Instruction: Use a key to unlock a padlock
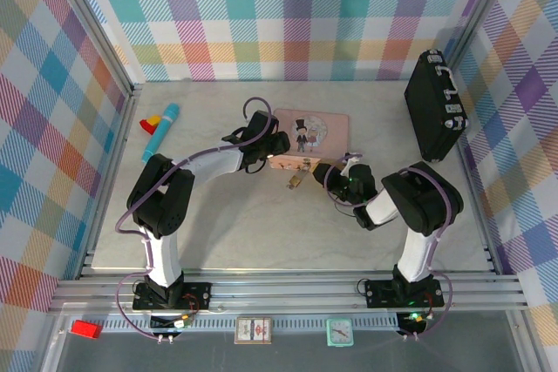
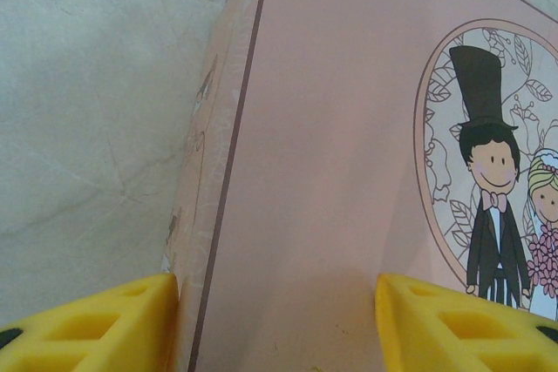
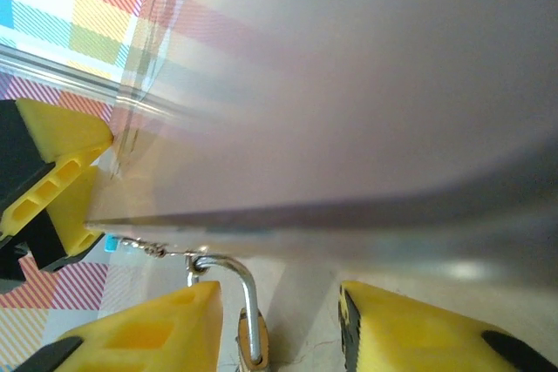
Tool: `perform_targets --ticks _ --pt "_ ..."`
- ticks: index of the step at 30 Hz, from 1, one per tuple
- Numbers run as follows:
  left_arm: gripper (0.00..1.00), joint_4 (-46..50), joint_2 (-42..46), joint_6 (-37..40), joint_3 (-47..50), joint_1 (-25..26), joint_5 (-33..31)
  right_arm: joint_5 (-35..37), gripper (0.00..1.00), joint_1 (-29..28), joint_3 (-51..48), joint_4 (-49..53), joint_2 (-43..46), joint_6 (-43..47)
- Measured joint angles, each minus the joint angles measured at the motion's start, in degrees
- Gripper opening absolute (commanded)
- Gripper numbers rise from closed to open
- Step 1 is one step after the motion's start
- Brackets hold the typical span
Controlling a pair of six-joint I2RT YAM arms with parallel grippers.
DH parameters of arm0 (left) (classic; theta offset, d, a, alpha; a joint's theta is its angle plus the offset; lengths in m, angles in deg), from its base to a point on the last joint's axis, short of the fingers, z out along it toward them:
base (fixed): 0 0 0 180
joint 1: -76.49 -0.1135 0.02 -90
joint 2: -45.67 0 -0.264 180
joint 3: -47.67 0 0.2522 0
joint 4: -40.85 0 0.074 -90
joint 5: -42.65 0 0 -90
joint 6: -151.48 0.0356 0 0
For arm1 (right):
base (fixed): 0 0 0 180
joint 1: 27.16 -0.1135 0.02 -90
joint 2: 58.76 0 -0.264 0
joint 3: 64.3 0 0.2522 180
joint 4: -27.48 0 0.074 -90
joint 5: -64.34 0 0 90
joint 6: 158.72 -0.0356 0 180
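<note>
Right end effector (image 3: 279, 294) set half-wide around the padlock (image 3: 250, 311), in front of the tin (image 2: 349, 128).
The shackle is seen between the jaws, clear of both, with the brass body nearer the wrist and the long axis running along the fingers toward the tin. The padlock hangs from the latch on the tin's front; the right arm is judged nearer. The left end effector (image 2: 275, 285) is held moderately wide astride the tin's left edge. The key cannot be made out.
</note>
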Motion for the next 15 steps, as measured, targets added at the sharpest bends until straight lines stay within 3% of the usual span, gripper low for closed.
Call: perform_targets --ticks 6,15 --pt "0.58 0.0 0.0 -0.2 0.0 0.0 -0.13 0.44 0.36 -1.64 0.0 3.98 3.48 1.2" --pt "0.58 0.04 0.07 -0.37 0.0 0.0 -0.15 -2.69 0.32 -3.78 2.78 2.93 0.96 1.57"
